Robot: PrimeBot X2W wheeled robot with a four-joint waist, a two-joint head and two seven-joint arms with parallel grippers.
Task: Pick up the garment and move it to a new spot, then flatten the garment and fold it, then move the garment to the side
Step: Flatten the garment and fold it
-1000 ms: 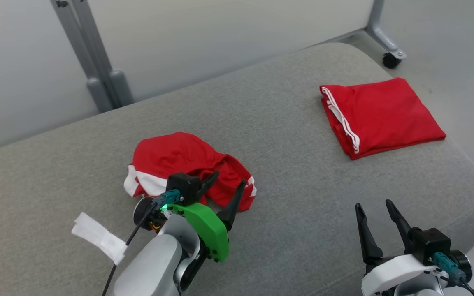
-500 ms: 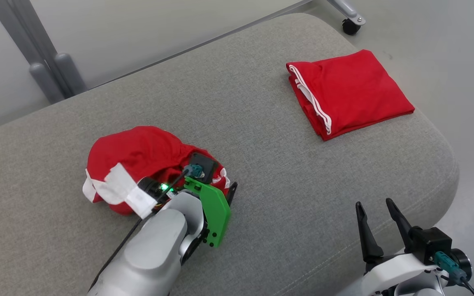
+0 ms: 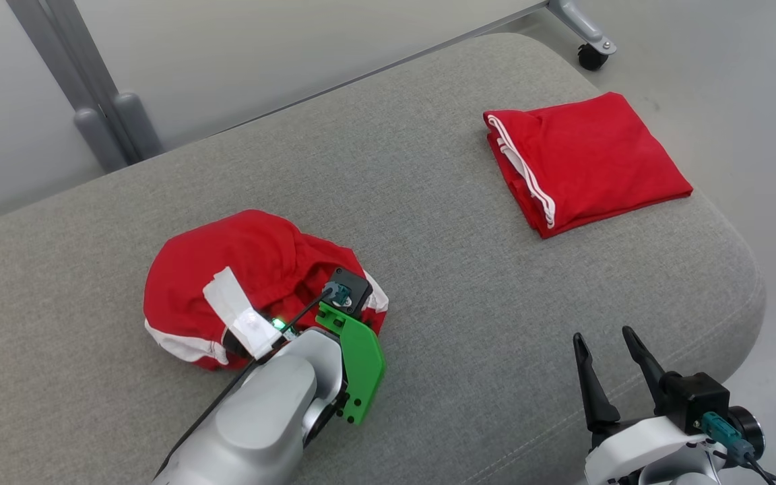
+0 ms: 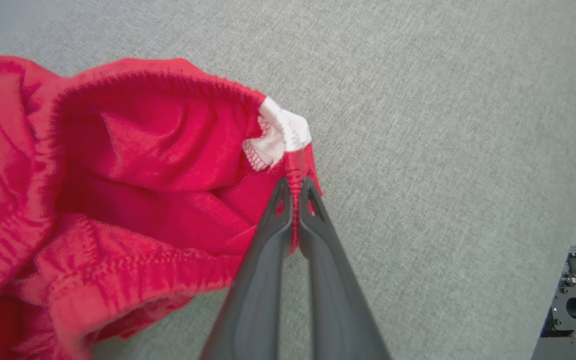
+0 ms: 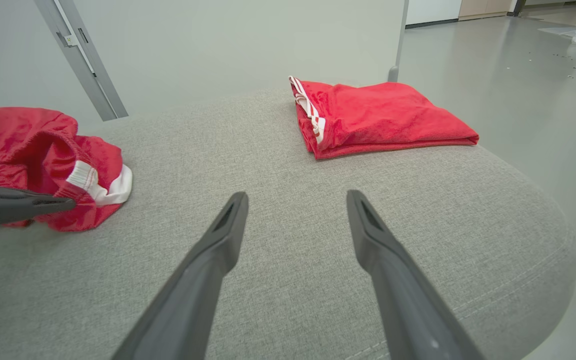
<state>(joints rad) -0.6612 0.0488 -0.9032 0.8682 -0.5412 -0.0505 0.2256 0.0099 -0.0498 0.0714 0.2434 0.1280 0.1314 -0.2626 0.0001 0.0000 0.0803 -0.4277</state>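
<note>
**Thin pinch on a crumpled heap: where the lift could have failed**

The grey padded surface carried two red pieces. The crumpled garment lay heaped on its left half, around the middle from front to back. A folded red garment sat well apart at the far right corner.

The widest risk, as I judged it, concerned the carry. Swung too far right, the hanging heap could have dragged over the folded piece and spoiled it. A move too short would have left the cloth near its old spot.

Next came the bundle itself. Its folds were tucked inward, so it would likely have risen as a lump and needed a lot of spreading.

The left end effector was clenched on the garment's gathered hem, just below a white trim patch. Only a thin ridge of seam sat between its fingers, so the cloth's own weight could have pulled the hem free.

The right end effector stood released over bare surface, fingers spread and touching nothing, so there was no second grip as backup.

Smallest was a white tape tag on the left arm's cable, which sat beside the cloth and might have snagged. I could not tell whether it touched
</note>
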